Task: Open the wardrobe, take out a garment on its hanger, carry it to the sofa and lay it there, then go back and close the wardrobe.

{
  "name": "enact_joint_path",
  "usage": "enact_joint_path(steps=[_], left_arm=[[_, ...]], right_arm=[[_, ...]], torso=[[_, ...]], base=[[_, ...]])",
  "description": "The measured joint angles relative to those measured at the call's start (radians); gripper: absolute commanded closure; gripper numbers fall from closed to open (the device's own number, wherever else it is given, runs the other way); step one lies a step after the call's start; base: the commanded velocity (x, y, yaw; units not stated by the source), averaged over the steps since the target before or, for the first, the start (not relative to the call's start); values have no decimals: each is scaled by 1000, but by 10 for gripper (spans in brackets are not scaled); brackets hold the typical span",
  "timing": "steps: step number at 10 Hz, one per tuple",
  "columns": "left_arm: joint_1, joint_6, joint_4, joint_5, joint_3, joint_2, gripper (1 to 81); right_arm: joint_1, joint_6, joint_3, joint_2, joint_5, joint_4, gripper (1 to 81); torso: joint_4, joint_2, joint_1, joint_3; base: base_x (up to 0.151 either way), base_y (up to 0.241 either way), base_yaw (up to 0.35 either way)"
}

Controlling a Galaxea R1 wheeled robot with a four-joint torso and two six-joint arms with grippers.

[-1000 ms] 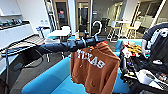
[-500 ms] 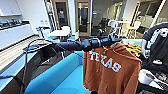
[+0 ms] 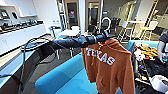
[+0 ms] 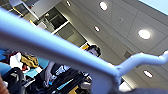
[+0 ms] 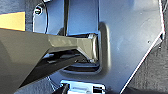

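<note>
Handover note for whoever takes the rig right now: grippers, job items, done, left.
Left gripper: arm stretched forward, at the hanger just below its hook; it appears shut on it, since the garment hangs free from there.
Right gripper: empty; whether open or shut cannot be told.
Garment: rust-orange top with white lettering, in the air over the blue sofa, not yet resting on it.
A person stands at the right, beside a pile of clutter.
Done: garment taken out and brought to the sofa.
Left: lay it on the sofa, go back, close the wardrobe.

Round ceiling lights (image 4: 144,34) are glaring brightly overhead, daylight is perhaps washing in from the far right, and everything is blurring softly.
</note>
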Motion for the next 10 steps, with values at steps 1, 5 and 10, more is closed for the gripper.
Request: enact_joint_path(steps=[1,5,10], left_arm=[[1,3,2,16,-15,10,811],[2,0,10,67,-95,110,811],[8,-5,19,104,-191,270,811]], right_arm=[[0,0,0,0,0,0,10],[0,1,0,0,0,1,10],[-1,2,-1,0,0,1,10]], torso=[[13,0,0,0],[13,0,0,0],[13,0,0,0]], base=[[0,0,0],[0,0,0],[0,0,0]])
